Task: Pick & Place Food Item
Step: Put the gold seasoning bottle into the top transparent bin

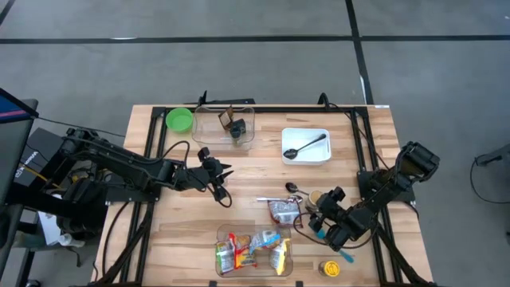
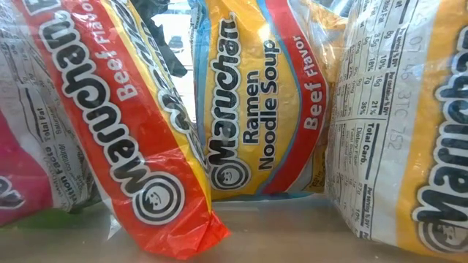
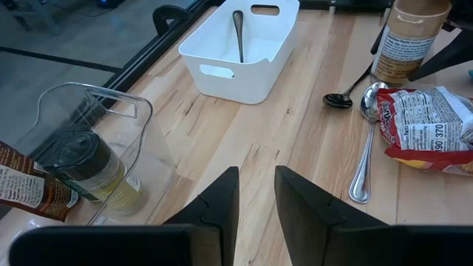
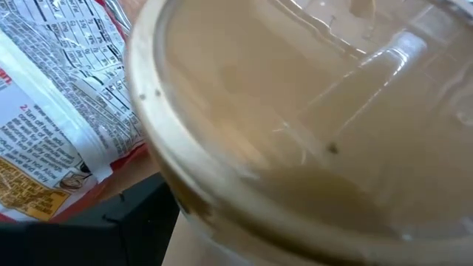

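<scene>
A tan jar (image 1: 317, 197) with a brown lid stands on the table right of centre. It also shows in the left wrist view, jar (image 3: 408, 37), and fills the right wrist view, jar (image 4: 310, 111). My right gripper (image 1: 323, 209) is shut on it. Beside the jar lies a ramen packet (image 1: 283, 210), flat on the wood. My left gripper (image 1: 225, 171) hovers left of centre, its fingers a narrow gap apart with nothing between them, left gripper (image 3: 256, 196). My right gripper has the jar between its two fingers, low on its wall (image 4: 177, 188). One finger (image 4: 126, 222) lies against that wall; the jar hides the other. The fingers slant down from the table's near right. The jar stands upright, its base (image 3: 395, 74) on the table.
At the far right, a white tray (image 1: 319, 156) holds a black spoon. A metal spoon and a black one lie by the packet. A clear container (image 1: 201, 131) and a green bowl (image 1: 179, 119) are at the far left. A clear bin of ramen packets (image 1: 253, 249) fills the low view, ramen packets (image 2: 248, 109).
</scene>
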Tool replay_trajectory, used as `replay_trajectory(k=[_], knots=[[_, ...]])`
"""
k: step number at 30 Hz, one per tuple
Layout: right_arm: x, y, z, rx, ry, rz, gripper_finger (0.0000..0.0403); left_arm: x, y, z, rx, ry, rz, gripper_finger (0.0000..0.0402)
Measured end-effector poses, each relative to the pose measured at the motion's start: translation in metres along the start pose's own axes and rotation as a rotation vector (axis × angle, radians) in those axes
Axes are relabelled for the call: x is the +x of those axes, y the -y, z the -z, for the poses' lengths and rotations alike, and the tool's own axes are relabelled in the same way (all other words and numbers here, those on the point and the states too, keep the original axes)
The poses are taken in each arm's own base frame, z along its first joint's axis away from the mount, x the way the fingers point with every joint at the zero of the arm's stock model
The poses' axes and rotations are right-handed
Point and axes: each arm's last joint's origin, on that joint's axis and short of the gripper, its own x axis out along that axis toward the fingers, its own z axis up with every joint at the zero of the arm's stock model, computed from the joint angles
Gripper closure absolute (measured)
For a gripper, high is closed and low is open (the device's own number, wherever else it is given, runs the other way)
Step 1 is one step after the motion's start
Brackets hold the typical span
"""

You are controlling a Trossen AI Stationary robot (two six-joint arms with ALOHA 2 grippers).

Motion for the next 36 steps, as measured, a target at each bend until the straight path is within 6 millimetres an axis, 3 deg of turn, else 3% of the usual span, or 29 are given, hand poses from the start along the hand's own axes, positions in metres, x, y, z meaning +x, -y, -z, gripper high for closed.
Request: replay_trajectory(k=[9, 24, 36], knots=[[0.0, -0.0024, -0.0003, 0.022, 0.003, -0.018, 0.0074, 0.0, 0.0, 0.0, 0.0, 0.0, 0.0, 0.032], [-0.0001, -0.006, -0.0009, 0.055, 0.009, -0.044, 0.0116, 0.0, 0.0, 0.0, 0.0, 0.0, 0.0, 0.032], [-0.0002, -0.0063, -0.001, 0.059, 0.009, -0.047, 0.0119, 0.0, 0.0, 0.0, 0.0, 0.0, 0.0, 0.032]])
